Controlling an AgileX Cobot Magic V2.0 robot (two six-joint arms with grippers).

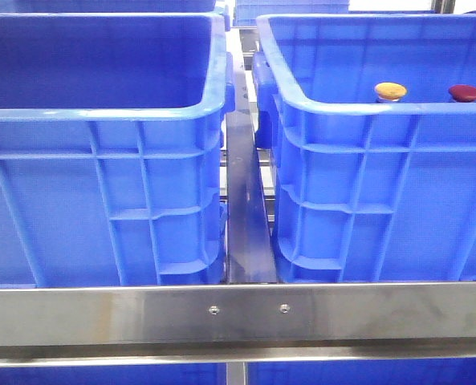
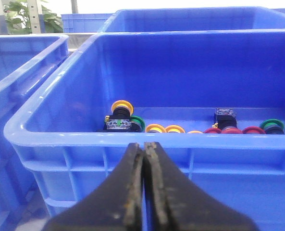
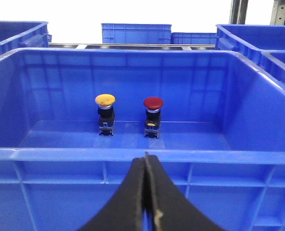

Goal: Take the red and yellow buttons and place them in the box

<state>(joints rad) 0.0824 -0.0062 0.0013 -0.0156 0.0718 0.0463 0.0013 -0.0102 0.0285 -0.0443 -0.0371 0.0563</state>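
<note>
Steel rail (image 1: 238, 314) runs across the foreground of the front view, and behind it stand two blue crates, the left crate (image 1: 101, 112) and the right box (image 1: 382, 108), with a narrow gap between them. Inside the right box the yellow button (image 1: 390, 91) stands upright just left of the red button (image 1: 465, 94), near each other but apart. Both pincers hang outside the near walls of crates, the left gripper (image 2: 143, 183) and the right gripper (image 3: 145, 192) each pressed closed with nothing between the fingers.
</note>
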